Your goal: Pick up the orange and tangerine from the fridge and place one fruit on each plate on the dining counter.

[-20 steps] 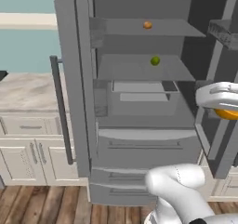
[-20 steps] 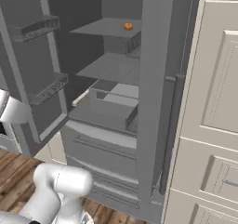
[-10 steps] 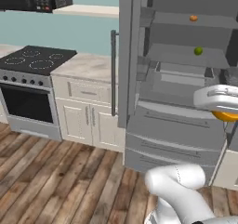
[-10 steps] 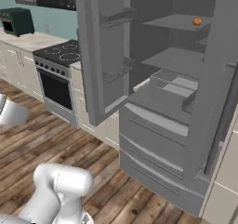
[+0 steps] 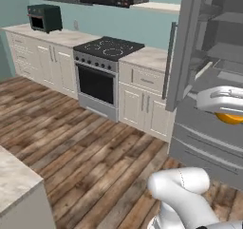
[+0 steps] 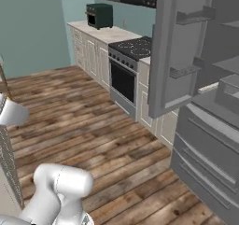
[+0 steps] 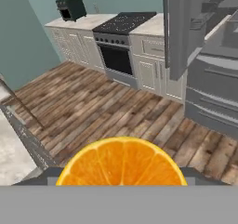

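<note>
My hand sits at the far right of the left base view, a white housing with an orange tucked directly beneath it. In the hand view the orange shows as a cut face with pale segment lines, pressed up against the bottom of the picture right where my fingertips rise, so I take it to be pinched between them (the fingertips themselves show dark grey on either side of the fruit).

The fridge stands just behind the hand, its grey door swung open toward the room and its lower drawers below. The right base view gives the inside of that door, with its bins, which the left base view does not.

The left base view takes in a black stove among cream cabinets, a dark toaster oven on the countertop along the wall, and a corner of beige marbled dining counter at lower left. The hand view adds a stretch of wooden floor beyond the fruit.
</note>
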